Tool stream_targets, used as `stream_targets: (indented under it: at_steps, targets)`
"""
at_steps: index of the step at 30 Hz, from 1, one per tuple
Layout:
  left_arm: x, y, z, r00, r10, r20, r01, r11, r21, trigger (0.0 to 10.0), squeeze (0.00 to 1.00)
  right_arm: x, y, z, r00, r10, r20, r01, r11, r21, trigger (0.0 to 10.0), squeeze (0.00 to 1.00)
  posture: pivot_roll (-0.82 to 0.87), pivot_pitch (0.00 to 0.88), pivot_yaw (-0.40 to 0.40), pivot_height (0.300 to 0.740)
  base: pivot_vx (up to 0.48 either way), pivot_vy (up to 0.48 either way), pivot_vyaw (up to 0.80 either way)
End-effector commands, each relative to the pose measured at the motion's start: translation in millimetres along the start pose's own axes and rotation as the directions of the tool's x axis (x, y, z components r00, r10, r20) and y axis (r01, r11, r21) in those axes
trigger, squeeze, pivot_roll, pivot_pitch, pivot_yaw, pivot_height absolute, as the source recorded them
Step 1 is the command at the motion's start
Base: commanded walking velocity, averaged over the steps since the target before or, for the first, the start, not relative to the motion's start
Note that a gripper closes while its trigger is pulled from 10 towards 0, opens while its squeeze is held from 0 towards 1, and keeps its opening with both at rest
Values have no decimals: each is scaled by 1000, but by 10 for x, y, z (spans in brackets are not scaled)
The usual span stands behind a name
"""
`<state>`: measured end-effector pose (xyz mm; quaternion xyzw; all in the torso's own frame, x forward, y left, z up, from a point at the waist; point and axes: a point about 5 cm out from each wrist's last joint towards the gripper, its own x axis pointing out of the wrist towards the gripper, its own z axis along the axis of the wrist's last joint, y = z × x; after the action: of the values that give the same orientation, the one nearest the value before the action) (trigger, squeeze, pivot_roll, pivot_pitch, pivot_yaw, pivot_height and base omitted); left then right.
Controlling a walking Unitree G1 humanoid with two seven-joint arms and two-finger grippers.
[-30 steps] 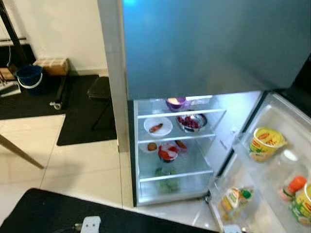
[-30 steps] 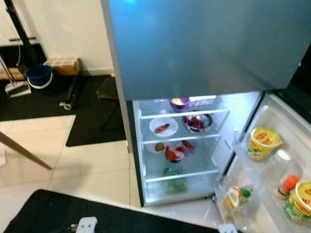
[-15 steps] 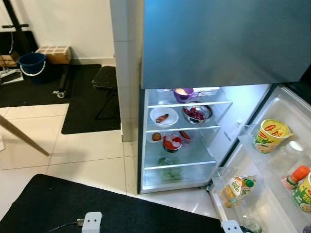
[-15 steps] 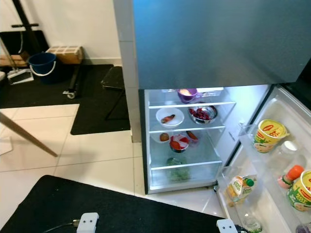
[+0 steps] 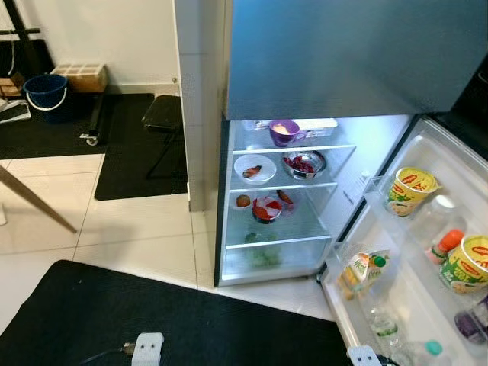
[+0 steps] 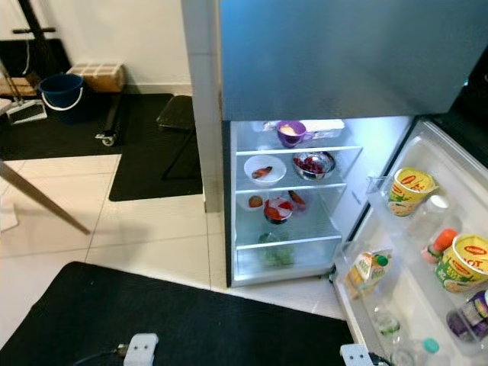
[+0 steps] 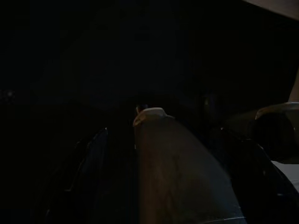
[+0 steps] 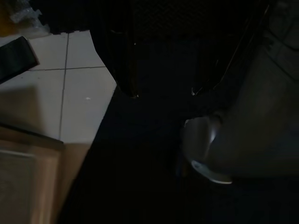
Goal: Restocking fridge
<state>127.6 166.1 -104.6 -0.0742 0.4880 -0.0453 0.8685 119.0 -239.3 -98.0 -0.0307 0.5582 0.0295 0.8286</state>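
Note:
The fridge (image 5: 320, 61) stands before me with its lower compartment (image 5: 278, 229) open and lit. On its shelves sit a purple cup (image 5: 283, 131), a white plate (image 5: 255, 168), a steel bowl of red food (image 5: 304, 164) and a small bowl of red pieces (image 5: 265, 208); greens (image 5: 263, 255) lie at the bottom. The open door (image 5: 427, 221) swings out to the right and holds two yellow tubs (image 5: 402, 191) (image 5: 463, 264), an orange-capped bottle (image 5: 441, 244) and a juice pack (image 5: 360, 268). Both arms hang idle. My right gripper (image 8: 163, 93) hangs open over dark matting. The left wrist view is nearly black.
A black mat (image 5: 152, 320) lies on the white tiles in front of me. A dark stool (image 5: 162, 122) stands left of the fridge on another mat, with a blue bucket (image 5: 46, 90) and a box by the far wall. A slanted wooden leg (image 5: 34, 200) crosses the left.
The camera has shifted, so the fridge sits higher in view and more of the door's shelves show. Nothing in the fridge has moved.

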Motion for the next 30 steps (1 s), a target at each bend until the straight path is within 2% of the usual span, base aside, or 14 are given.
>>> stream_targets:
  at_steps: [1,30]
  targets:
    - [-32,-34,-186,998,-8,-70,7,1000,-14,10000,0,-6,-29,14,1000,-7,2,7,1000,0,10000,0,-14,0,-27,740,-289,0,0]
    - [-36,-19,-192,997,1,-75,-2,1000,-5,10000,0,-6,-23,-16,1000,-16,-6,16,1000,4,10000,0,-15,0,-22,740,-280,0,0]
